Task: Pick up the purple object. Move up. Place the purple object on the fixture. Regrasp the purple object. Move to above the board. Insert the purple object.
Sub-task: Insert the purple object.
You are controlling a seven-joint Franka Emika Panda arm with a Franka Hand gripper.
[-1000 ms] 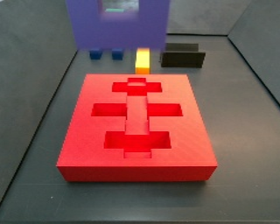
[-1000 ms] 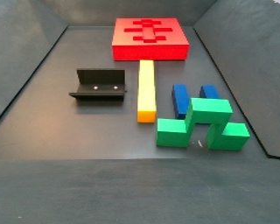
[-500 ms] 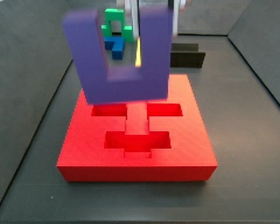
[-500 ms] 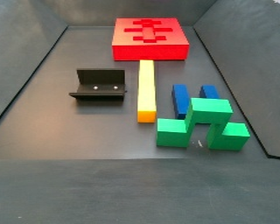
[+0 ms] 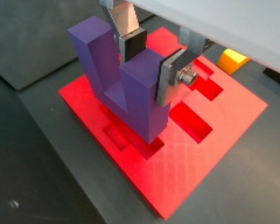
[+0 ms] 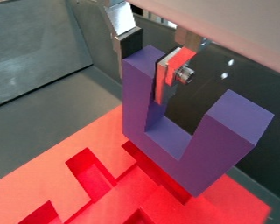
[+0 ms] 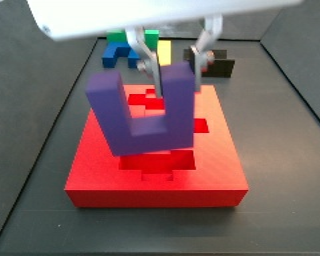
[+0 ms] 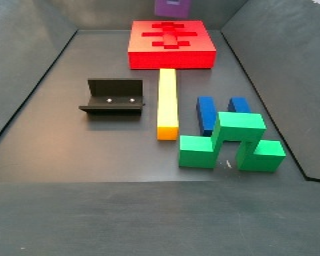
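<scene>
I see my hand [image 5: 152, 58] clenched on one prong of the purple object [image 5: 125, 80], silver fingers [image 6: 174, 68] pressing that prong from both sides (notch and prongs facing upward). The block hangs below the hand, over the red board [image 7: 156, 160], its base just above the cutouts. In a side view the black fixture [image 8: 112, 98] stands well apart, beside the yellow bar [image 8: 167, 102].

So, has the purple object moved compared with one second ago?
Yes. In a side view the purple object, held in the gripper, now hangs over the board; a second ago it was higher up.
</scene>
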